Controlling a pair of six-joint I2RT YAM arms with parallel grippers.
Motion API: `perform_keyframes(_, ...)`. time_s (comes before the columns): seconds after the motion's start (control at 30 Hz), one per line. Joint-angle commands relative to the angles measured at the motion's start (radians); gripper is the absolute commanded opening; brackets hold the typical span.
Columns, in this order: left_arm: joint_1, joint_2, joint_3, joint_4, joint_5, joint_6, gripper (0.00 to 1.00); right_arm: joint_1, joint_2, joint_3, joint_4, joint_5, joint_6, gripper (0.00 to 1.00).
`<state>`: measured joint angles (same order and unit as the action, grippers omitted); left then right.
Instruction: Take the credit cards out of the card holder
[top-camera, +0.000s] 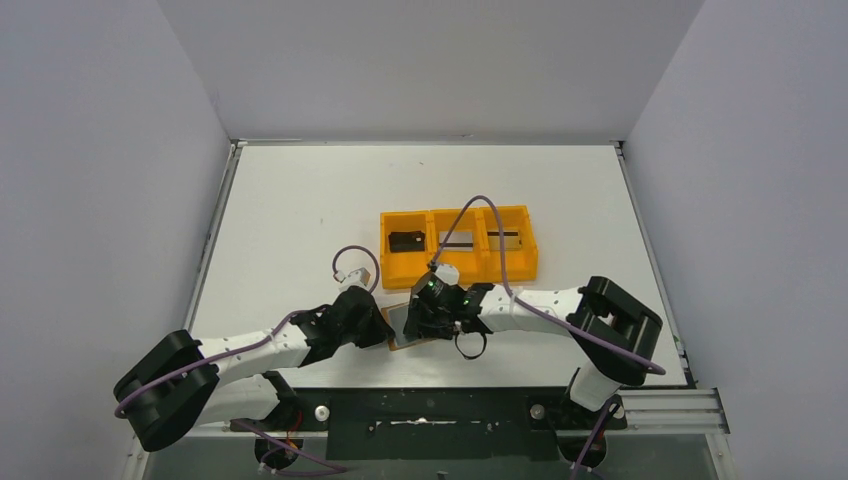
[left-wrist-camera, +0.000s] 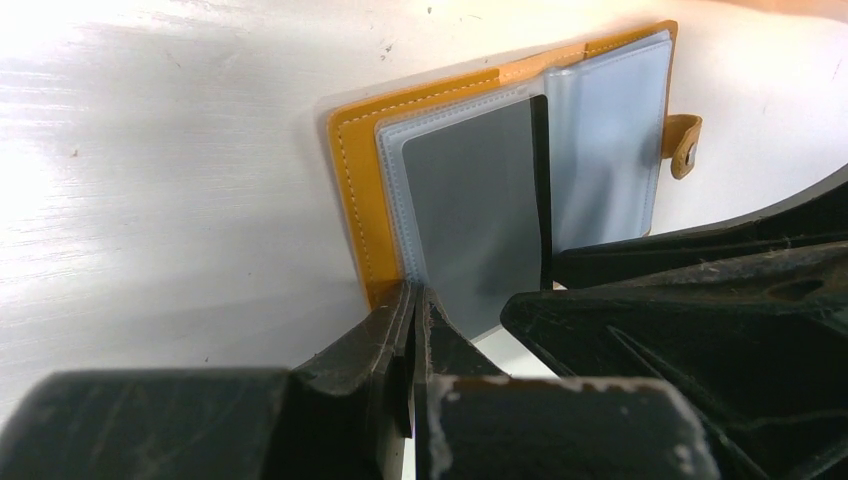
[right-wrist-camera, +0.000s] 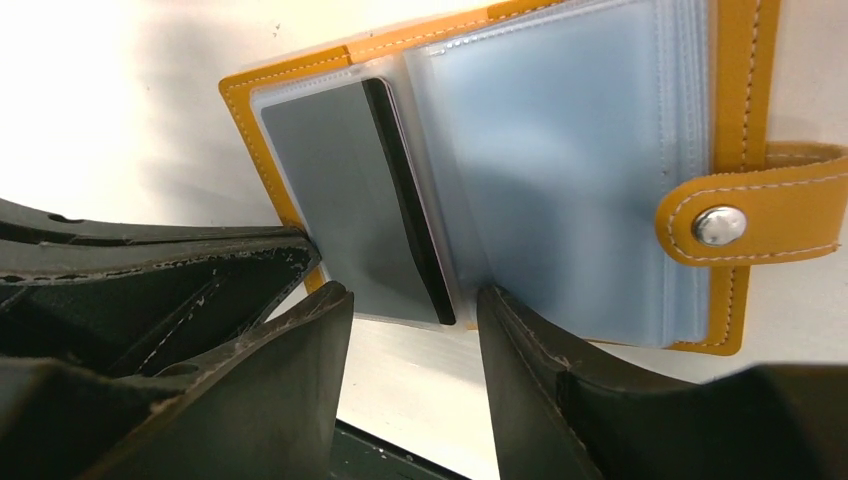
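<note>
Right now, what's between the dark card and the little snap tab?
Between the dark card and the snap tab lies a stack of pale see-through sleeves, clearest in the right wrist view.

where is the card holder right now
In the top view the card holder lies open near the middle of the table's near edge, between the left gripper and the right gripper, just in front of the orange tray.
</note>
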<state>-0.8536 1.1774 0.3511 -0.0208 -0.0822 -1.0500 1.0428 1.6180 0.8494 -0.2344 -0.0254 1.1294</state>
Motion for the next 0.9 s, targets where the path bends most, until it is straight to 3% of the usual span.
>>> perform_keyframes(0.0,0.0,0.035,-0.036,-0.01,0.045,0.013,0.0,0.015,0.056,0.052,-0.032,0.021,-0.024,0.49)
perform_keyframes(0.2,0.0,0.049,-0.068,0.058,0.059,-0.01,0.0,0.001,0.023,-0.03,0.174,-0.102,-0.017,0.44)
perform_keyframes(0.63,-0.002,0.073,-0.093,0.079,0.057,-0.011,0.0,-0.069,-0.09,-0.242,0.585,-0.229,0.057,0.16)
perform_keyframes(0.87,-0.003,0.085,-0.067,0.039,0.047,0.011,0.0,-0.086,-0.105,-0.255,0.605,-0.236,0.017,0.0)
